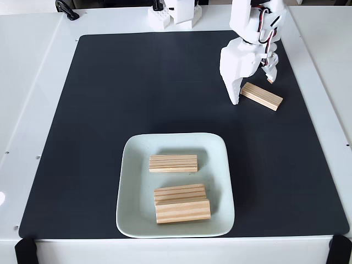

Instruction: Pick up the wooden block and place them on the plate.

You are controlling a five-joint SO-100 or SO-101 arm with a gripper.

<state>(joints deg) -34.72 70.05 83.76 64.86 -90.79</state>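
Already, three wooden blocks point(182, 201) lay on the plate point(132, 187) at the near centre, two touching nearest, one point(173, 163) apart beyond. Farther right, the last block point(262, 96) rested on the black mat point(99, 110), between the spread fingers of the gripper point(253, 88), seemingly unlifted.

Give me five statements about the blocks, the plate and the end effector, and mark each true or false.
1. Three wooden blocks lie on the plate. True.
2. One block on the mat lies outside the plate. True.
3. The end effector hovers over the plate. False: it is at the block on the mat, up right in the fixed view.
4. The plate sits on a black mat. True.
5. The end effector is carrying a block in the air. False: the block lies on the mat, fingers open around its end.
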